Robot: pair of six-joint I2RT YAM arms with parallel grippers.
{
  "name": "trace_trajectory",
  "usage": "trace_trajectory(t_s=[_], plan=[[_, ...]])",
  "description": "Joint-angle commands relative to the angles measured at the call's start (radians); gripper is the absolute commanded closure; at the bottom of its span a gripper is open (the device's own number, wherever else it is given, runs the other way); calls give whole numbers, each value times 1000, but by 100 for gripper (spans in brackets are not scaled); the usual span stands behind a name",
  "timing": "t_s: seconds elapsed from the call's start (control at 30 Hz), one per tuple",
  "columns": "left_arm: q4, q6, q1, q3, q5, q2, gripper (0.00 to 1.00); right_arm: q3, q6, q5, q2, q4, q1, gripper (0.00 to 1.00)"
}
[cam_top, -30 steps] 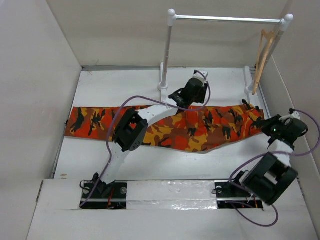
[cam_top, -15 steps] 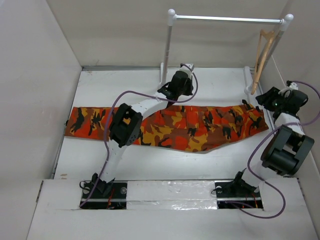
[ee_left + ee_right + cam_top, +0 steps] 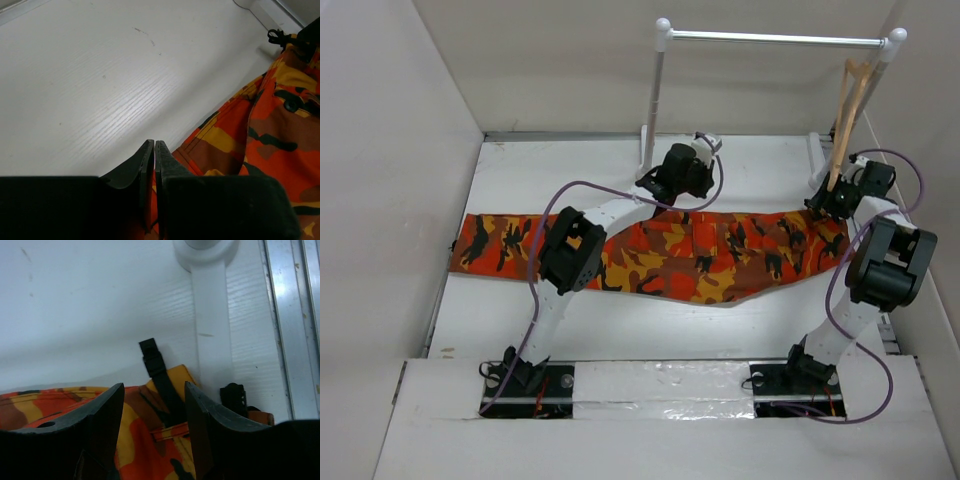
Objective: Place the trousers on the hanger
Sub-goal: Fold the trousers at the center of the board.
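Observation:
The camouflage trousers (image 3: 700,250) lie flat across the table from left to right. My left gripper (image 3: 660,190) is at their far edge near the middle. In the left wrist view its jaws (image 3: 154,142) are pressed together, with orange cloth (image 3: 280,125) showing in the slit. My right gripper (image 3: 825,205) hovers over the trousers' right end, next to the rail's right post. Its fingers (image 3: 154,385) stand open astride a black strap (image 3: 157,370) on the cloth (image 3: 150,440), touching nothing. The wooden hanger (image 3: 848,110) hangs at the rail's right end.
A white rail (image 3: 770,38) on two posts stands at the back; its right post base (image 3: 205,250) is just beyond my right fingers. White walls enclose the table on the left, back and right. A black buckle (image 3: 232,392) lies by the post foot.
My right arm has swung from the near right up to the trousers' right end, and its jaws have opened. My left gripper has shifted left along the far edge and shut.

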Motion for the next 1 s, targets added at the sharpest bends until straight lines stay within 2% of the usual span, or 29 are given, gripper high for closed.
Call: trace_trajectory(t_s=[0.0, 0.13, 0.4, 0.63, 0.73, 0.77, 0.83, 0.87, 0.9, 0.97], plan=[[44, 58, 3, -12, 55, -38, 96, 64, -59, 73, 33, -44, -9, 42], [36, 55, 3, -7, 58, -25, 95, 83, -76, 90, 48, -61, -9, 42], [23, 58, 3, 0, 44, -15, 94, 107, -83, 30, 76, -81, -37, 44], [-23, 97, 12, 14, 27, -12, 90, 96, -72, -3, 77, -72, -46, 62], [-74, 176, 12, 23, 12, -13, 82, 93, -63, -26, 80, -65, -57, 74], [-85, 191, 12, 23, 6, -15, 80, 87, -60, -32, 77, -61, -57, 82], [-120, 229, 35, 22, 0, -18, 78, 70, -40, -48, 64, -27, -66, 90], [-132, 242, 35, 22, 7, -16, 78, 61, -32, -52, 57, -16, -66, 97], [-149, 270, 50, 25, 19, -15, 78, 47, -14, -59, 53, -6, -66, 100], [-218, 309, 66, 37, 96, -12, 79, 26, -11, -62, 27, 36, -75, 100]])
